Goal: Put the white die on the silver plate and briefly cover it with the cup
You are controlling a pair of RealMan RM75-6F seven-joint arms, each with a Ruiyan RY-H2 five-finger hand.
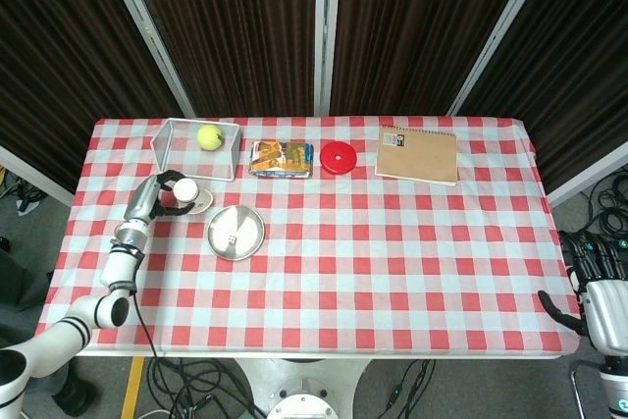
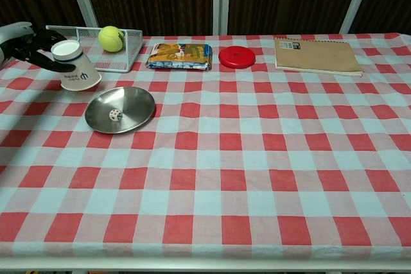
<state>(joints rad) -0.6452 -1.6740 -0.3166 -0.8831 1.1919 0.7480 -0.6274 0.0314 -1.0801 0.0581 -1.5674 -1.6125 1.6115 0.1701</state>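
The white die (image 2: 115, 115) lies inside the silver plate (image 2: 135, 104), left of the table's middle; the head view shows the die (image 1: 232, 239) on the plate (image 1: 247, 223) too. Just beyond the plate's far left rim, the white paper cup (image 2: 77, 72) stands mouth down and tilts toward my left hand (image 2: 31, 46). That hand grips the cup's side from the left. From the head view, the left hand (image 1: 160, 193) wraps the cup (image 1: 189, 193). My right hand (image 1: 597, 291) hangs off the table's front right corner, fingers apart and holding nothing.
A wire basket (image 2: 77, 32) with a tennis ball (image 2: 111, 38) stands right behind the cup. Along the far side lie a snack packet (image 2: 180, 56), a red disc (image 2: 236, 56) and a brown notebook (image 2: 316, 55).
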